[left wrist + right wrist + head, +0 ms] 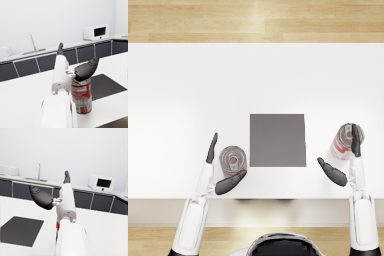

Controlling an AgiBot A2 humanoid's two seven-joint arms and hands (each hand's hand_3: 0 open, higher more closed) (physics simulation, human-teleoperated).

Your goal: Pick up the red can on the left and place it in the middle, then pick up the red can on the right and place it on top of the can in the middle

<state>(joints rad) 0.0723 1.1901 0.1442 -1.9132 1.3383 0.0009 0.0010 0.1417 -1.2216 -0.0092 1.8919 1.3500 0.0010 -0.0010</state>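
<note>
Cans stand apart on the white bench [188, 90], one either side of a dark grey mat [277, 139] that lies in the middle near the front edge; the mat reads as the target spot, which would explain why each can waits within reach of its own arm. The left can [232, 160] stands upright just beside the mat's left edge, close to the bench's front edge. The left hand [217, 172] brackets it: one dark finger points straight ahead along the can's outer side, and the thumb curves under its near side, lying over the rim in the left wrist view. The fingers are spread wide, and I cannot tell whether they touch the can or only sit close; nothing looks clamped, so I judge the hold not yet made and the first step barely begun. The right can [345, 141] stands toward the bench's right edge, well apart from the mat. The right hand [346, 162] is likewise spread, one finger reaching over the can's top and the thumb held out toward the mat, apart from the can; it holds nothing. In the right wrist view that can is almost wholly hidden behind the forearm.
</note>
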